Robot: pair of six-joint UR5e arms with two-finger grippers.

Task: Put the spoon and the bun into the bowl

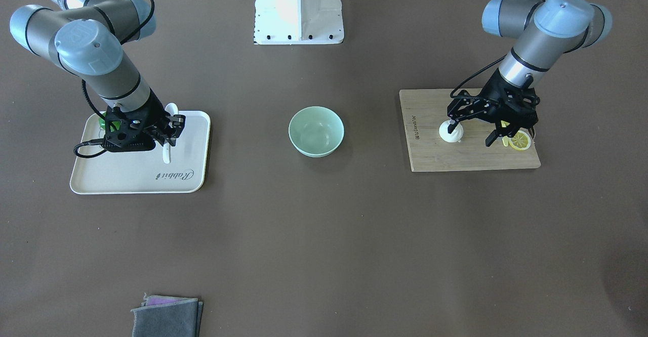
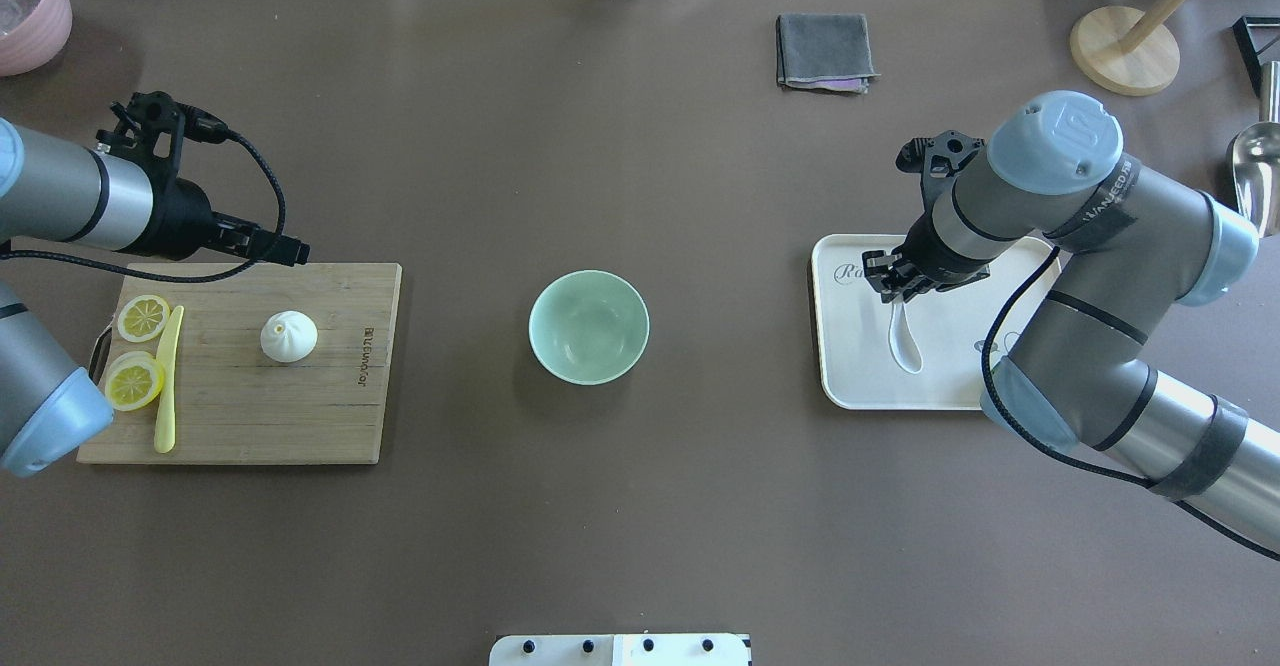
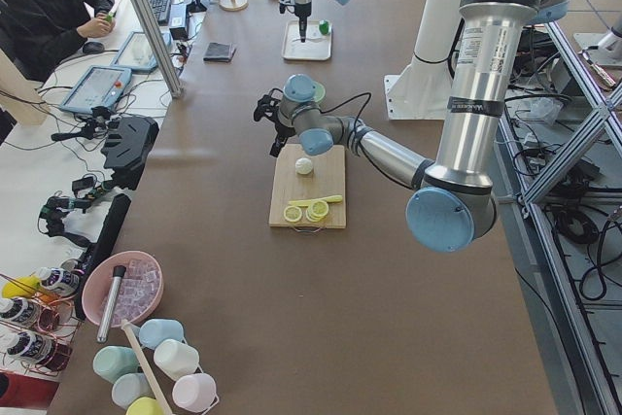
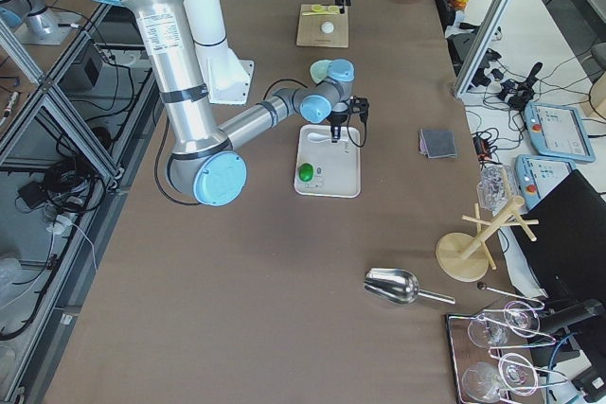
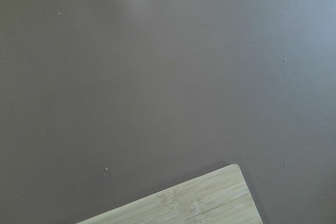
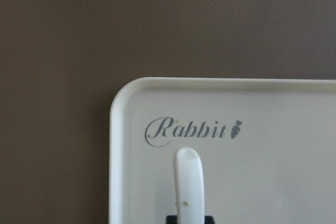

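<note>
The pale green bowl (image 1: 316, 130) (image 2: 588, 326) stands empty mid-table. The white bun (image 2: 288, 336) (image 1: 453, 135) sits on the wooden cutting board (image 2: 280, 406). My left gripper (image 1: 471, 132) (image 2: 285, 249) is open and empty, raised over the board's far edge, apart from the bun. The left wrist view shows only table and a board corner (image 5: 199, 203). The white spoon (image 2: 906, 344) (image 6: 189, 187) is held up over the cream tray (image 2: 850, 376), handle toward the "Rabbit" print. My right gripper (image 2: 897, 291) (image 1: 169, 130) is raised above the tray and looks shut on the handle.
Two lemon slices (image 2: 142, 318) and a thin yellow knife (image 2: 167, 376) lie on the board's left part. A green object (image 4: 306, 173) sits on the tray. A grey cloth (image 2: 822, 51), wooden stand (image 2: 1125, 46), metal scoop (image 2: 1255, 171) and pink bowl (image 2: 30, 16) are at the table's far side.
</note>
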